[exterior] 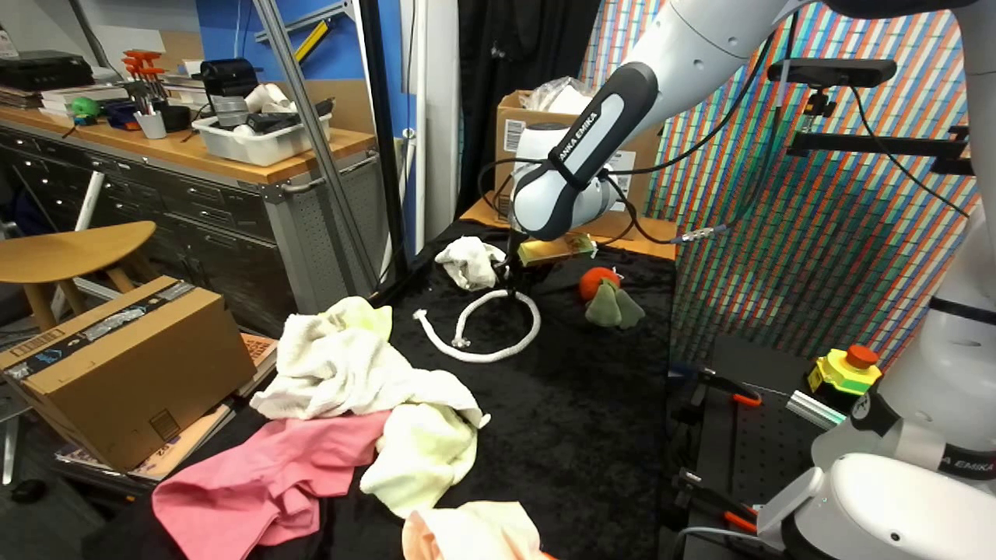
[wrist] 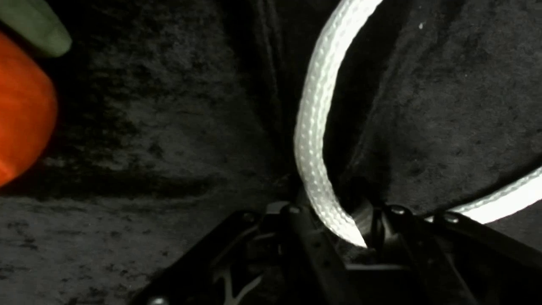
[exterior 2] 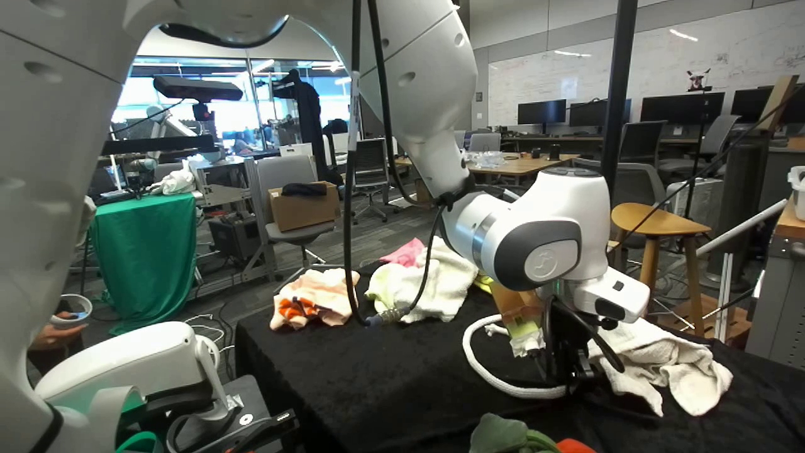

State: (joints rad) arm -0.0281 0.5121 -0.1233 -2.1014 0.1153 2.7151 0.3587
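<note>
My gripper (exterior: 511,280) points down at the black-covered table, and also shows in an exterior view (exterior 2: 580,372). In the wrist view, a white braided rope (wrist: 315,110) passes between the two fingers (wrist: 334,212), which stand close on both sides of it. The rope lies curled in a loop in both exterior views (exterior: 490,357) (exterior 2: 484,371). A yellow-green taped block (exterior: 556,248) (exterior 2: 521,321) shows right beside the gripper; I cannot tell whether it is attached. A crumpled white cloth (exterior: 469,263) (exterior 2: 670,365) lies close to the gripper. The inner rope contact is dark.
A red-orange soft toy (exterior: 597,285) (wrist: 25,106) with green leaves (exterior: 605,307) (exterior 2: 500,434) lies near the rope. Crumpled white (exterior: 342,365), pink (exterior: 272,474), pale yellow (exterior: 430,451) and peach (exterior: 475,533) cloths lie along the table. A cardboard box (exterior: 124,381) stands beside it.
</note>
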